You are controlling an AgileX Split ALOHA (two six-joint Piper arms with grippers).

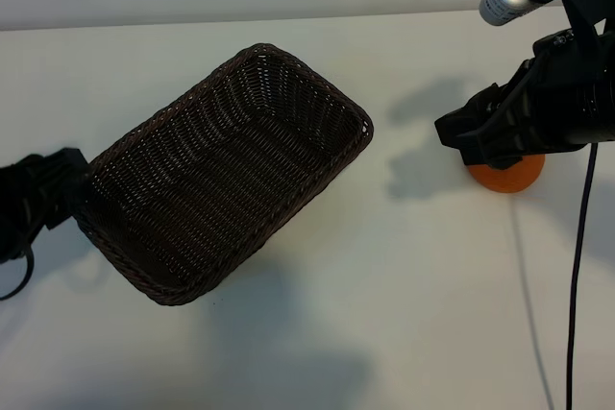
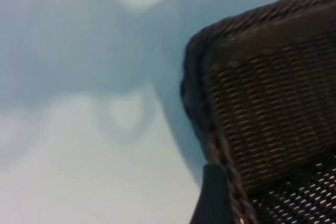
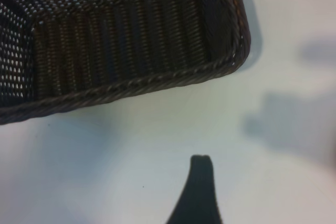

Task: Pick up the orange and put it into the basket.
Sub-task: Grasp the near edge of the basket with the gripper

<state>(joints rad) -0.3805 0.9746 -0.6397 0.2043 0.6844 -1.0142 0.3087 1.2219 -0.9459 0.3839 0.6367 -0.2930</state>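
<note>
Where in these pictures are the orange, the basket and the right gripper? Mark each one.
orange (image 1: 507,178): exterior view, its lower skin showing below the gripper.
basket (image 1: 322,84): exterior view, the braided rim by the far corner.
right gripper (image 1: 459,139): exterior view, between its fingertips, above the orange.

Bench (image 1: 384,276): a plain white surface, by which everything is carried.
Basket (image 1: 226,175): set diagonally at left of centre, its inside seen bare.
Orange (image 1: 507,176): placed at far right, well apart from the basket.
</note>
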